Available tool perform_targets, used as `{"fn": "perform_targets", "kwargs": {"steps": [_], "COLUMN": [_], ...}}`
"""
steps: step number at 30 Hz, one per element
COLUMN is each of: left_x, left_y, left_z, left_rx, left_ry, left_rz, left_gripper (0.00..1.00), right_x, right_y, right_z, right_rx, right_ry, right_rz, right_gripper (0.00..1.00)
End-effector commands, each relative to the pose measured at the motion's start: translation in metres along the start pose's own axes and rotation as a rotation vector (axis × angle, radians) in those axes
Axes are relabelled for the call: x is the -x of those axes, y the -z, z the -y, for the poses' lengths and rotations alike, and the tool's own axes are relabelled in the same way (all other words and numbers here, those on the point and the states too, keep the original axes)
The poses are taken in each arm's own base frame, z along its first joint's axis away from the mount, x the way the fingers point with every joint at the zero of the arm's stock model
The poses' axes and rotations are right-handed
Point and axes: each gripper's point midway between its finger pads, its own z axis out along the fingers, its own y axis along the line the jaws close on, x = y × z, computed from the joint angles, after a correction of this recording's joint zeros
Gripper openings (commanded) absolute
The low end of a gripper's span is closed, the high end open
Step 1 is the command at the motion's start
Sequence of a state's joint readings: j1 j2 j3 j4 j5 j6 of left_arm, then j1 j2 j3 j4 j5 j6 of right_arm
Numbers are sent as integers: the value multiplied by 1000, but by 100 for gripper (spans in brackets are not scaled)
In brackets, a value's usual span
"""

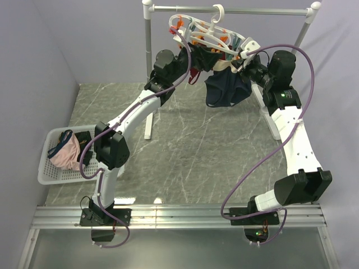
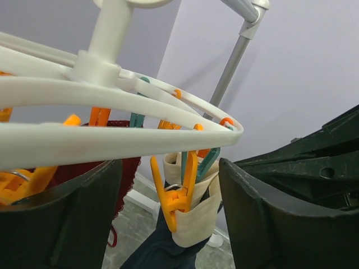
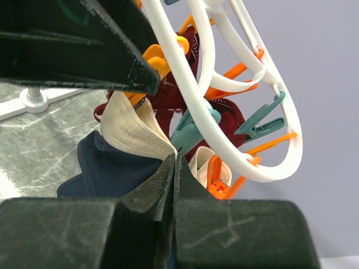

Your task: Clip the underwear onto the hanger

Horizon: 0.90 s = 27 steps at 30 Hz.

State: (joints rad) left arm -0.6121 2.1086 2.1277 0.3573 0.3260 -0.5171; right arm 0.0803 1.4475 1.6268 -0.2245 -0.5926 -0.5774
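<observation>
Below hanger (image 2: 112,143) rim, right gripper (image 3: 174,161) pinches underwear (image 3: 106,168) edge; left gripper (image 2: 171,168) agape.

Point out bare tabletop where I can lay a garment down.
Free: grey marbled tabletop between the left arm and right arm. Crowded: beneath the white ring hanger, where left pincer and right pincer meet the navy-blue fabric underwear.

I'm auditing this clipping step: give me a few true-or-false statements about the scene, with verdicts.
1. An orange clip bites the beige waistband of the underwear. True.
2. The left gripper is shut. False: its fingers stand wide apart.
3. The pink garment hangs on the hanger. False: it lies in the white basket.
4. The right gripper is closed. True.
</observation>
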Motion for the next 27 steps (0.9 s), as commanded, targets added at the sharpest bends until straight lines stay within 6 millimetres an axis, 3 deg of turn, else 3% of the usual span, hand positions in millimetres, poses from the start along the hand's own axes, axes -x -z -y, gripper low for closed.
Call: {"fn": "perform_targets", "kwargs": {"steps": [1, 3, 8, 11, 12, 13, 15, 21, 24, 25, 27], "left_x": [30, 36, 24, 10, 15, -1, -3, -48, -63, -64, -72], "left_y": [6, 9, 26, 43, 49, 56, 66, 103, 120, 124, 131], "left_z": [23, 29, 32, 34, 40, 34, 34, 21, 14, 10, 3], "left_rx": [-67, -82, -90, -88, -96, -79, -61, 11, 59, 80, 117], "left_ry": [-25, -35, -54, -45, -51, -38, -45, -23, -27, -30, -38], "left_rz": [67, 78, 34, -3, 1, -33, -51, -172, -210, -213, -236], "left_gripper": [76, 82, 99, 99, 99, 99, 99, 99, 99, 99, 99], "right_x": [30, 29, 25, 22, 22, 22, 21, 16, 12, 12, 10], "right_y": [14, 14, 12, 11, 11, 9, 9, 9, 10, 11, 13], "right_z": [10, 10, 9, 7, 7, 5, 6, 2, -5, -7, -13], "right_rx": [-43, -41, -39, -34, -32, -27, -28, -17, 4, 9, 28], "right_ry": [54, 55, 57, 55, 56, 55, 49, 45, 55, 55, 64], "right_rz": [76, 75, 71, 72, 75, 75, 75, 65, 58, 56, 53], "right_gripper": [0, 0, 0, 0, 0, 0, 0, 1, 17, 27, 36]}}
